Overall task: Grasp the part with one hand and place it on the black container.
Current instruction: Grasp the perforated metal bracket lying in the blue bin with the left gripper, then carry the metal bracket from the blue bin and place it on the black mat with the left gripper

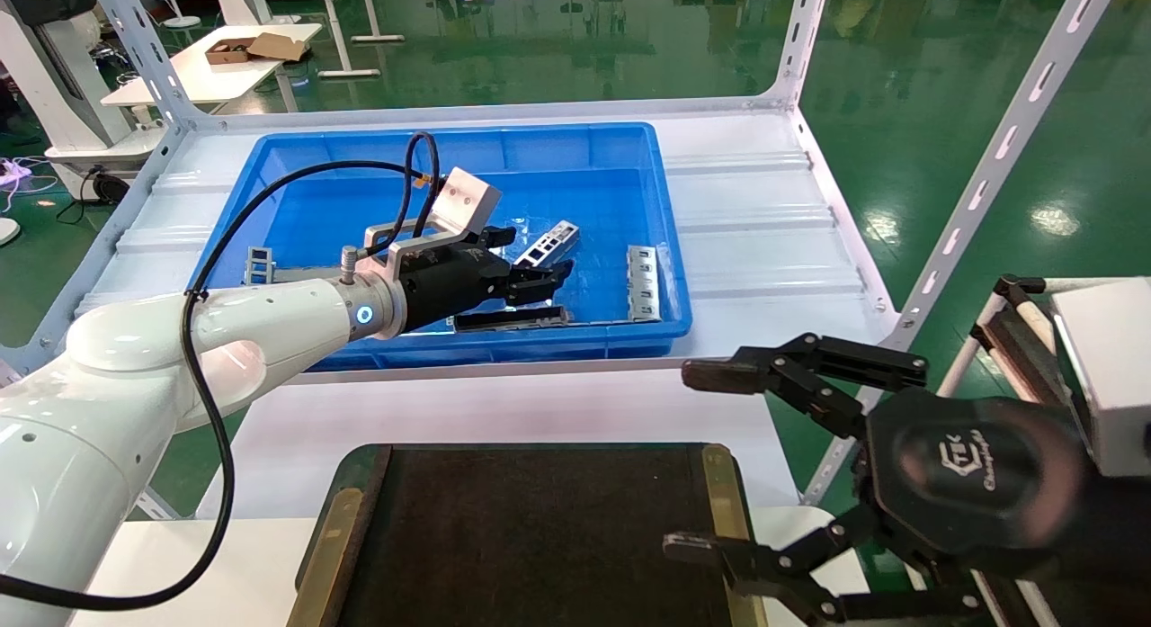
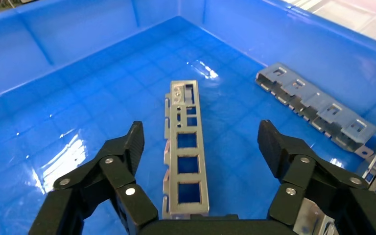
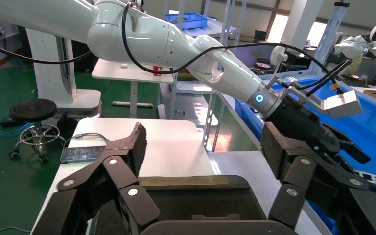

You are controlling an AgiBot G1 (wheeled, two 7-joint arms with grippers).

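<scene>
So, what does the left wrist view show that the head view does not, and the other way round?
Only the left wrist view shows the part lying flat between the open fingers of the left gripper, untouched. Of the two, only the head view shows the black container, with no part on it, and the right gripper open beside it. Both show the blue bin and a wider slotted plate.

A deep blue bin (image 1: 468, 164) sits at the far middle of a white shelf (image 1: 764, 222). Inside, a dark bar (image 1: 511, 318) lies along the near wall, and a wider grey slotted plate (image 1: 642, 282) rests at the right, apparently leaning on the side wall.
</scene>
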